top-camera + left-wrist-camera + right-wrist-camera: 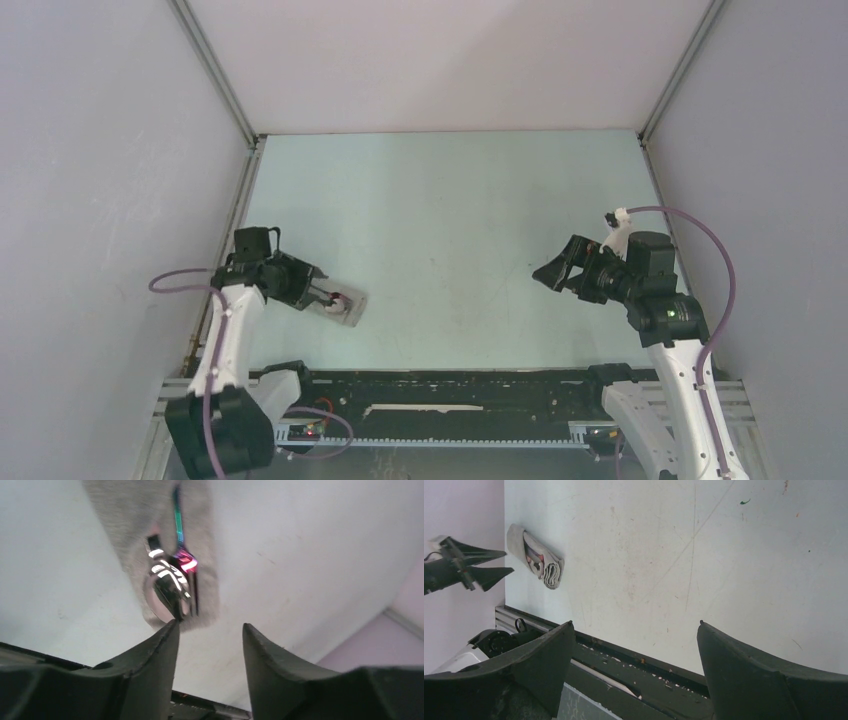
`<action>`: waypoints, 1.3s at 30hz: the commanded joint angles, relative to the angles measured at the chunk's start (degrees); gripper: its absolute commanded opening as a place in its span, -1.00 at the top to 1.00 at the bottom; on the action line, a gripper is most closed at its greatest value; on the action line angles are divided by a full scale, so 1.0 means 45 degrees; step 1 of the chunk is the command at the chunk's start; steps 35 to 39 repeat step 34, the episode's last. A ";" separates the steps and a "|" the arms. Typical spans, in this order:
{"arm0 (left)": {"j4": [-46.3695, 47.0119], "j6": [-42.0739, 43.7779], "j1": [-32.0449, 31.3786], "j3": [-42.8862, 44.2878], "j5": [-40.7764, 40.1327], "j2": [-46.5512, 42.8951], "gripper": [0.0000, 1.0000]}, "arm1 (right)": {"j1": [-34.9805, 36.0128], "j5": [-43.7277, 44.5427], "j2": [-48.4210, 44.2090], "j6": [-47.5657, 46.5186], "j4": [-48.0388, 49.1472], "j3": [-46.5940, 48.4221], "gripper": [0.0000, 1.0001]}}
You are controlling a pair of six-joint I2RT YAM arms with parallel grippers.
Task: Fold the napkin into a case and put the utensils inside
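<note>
Left wrist view: case [125, 525], at table's [300, 555] near-left corner, holding spoon [167, 592] and fork [187, 565], heads showing. Left gripper [210, 630]: fingers apart, empty, just beside case end. Right gripper [634, 630]: apart, empty, well away. Advice: draw left gripper straight back, clear of cloth.

**Cutlery lying in the folded cloth**

We see the case [348, 310], a small, narrow, grey-beige folded cloth, lying at a slant in the lower left of the top view. In the left wrist view, at upper centre, the spoon [164, 589] and fork [189, 572] lie side by side on it, touching, with their shiny heads at its lower end. In the right wrist view the case sits at upper left, with layered folds showing at one end and something pinkish inside.
</note>
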 commanded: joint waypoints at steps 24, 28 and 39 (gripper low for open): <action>0.2641 0.9433 -0.9798 1.0476 -0.3971 -0.3602 -1.00 | 0.0097 0.2830 -0.0973 -0.1354 -0.3635 0.9455 -0.99; 0.2567 1.0329 -0.9799 1.1284 -0.4058 -0.3964 -1.00 | 0.0085 0.4047 -0.1239 -0.1496 -0.3688 1.0437 -0.99; 0.2612 1.1033 -0.9803 1.1570 -0.4205 -0.4514 -1.00 | 0.0100 0.4629 -0.1614 -0.1720 -0.3193 1.0788 -0.99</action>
